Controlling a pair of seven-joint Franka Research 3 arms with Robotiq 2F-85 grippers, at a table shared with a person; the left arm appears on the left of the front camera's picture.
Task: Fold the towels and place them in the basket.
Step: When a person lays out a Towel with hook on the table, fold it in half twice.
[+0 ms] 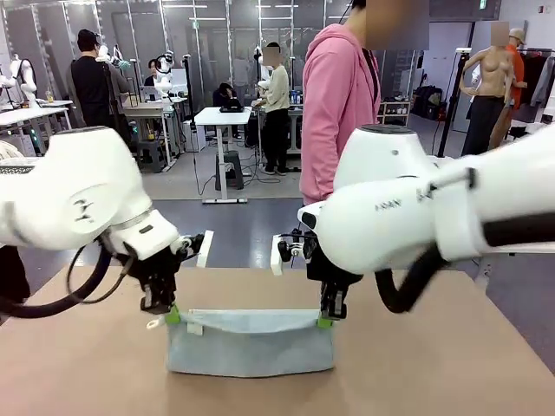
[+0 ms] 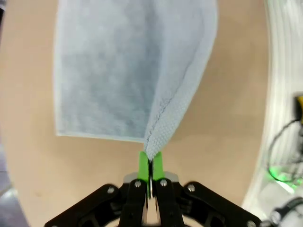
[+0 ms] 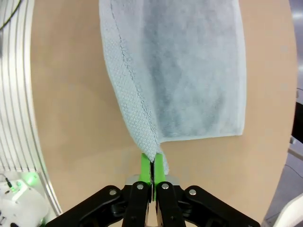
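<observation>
A pale blue-grey towel (image 1: pixel 250 343) lies on the brown table, its near edge lifted at both corners. My left gripper (image 1: pixel 172 314) is shut on the towel's left near corner, where a white loop hangs. My right gripper (image 1: pixel 324 321) is shut on the right near corner. In the left wrist view the green pads (image 2: pixel 144 164) pinch the woven hem of the towel (image 2: pixel 118 71). The right wrist view shows the same grip (image 3: pixel 152 165) on the towel (image 3: pixel 189 71). The cream-white towel and the basket are out of view.
A person in a pink hoodie (image 1: pixel 338 104) stands at the far side of the table (image 1: pixel 87 364). Bare tabletop surrounds the towel on all sides. Other people and desks stand farther back in the room.
</observation>
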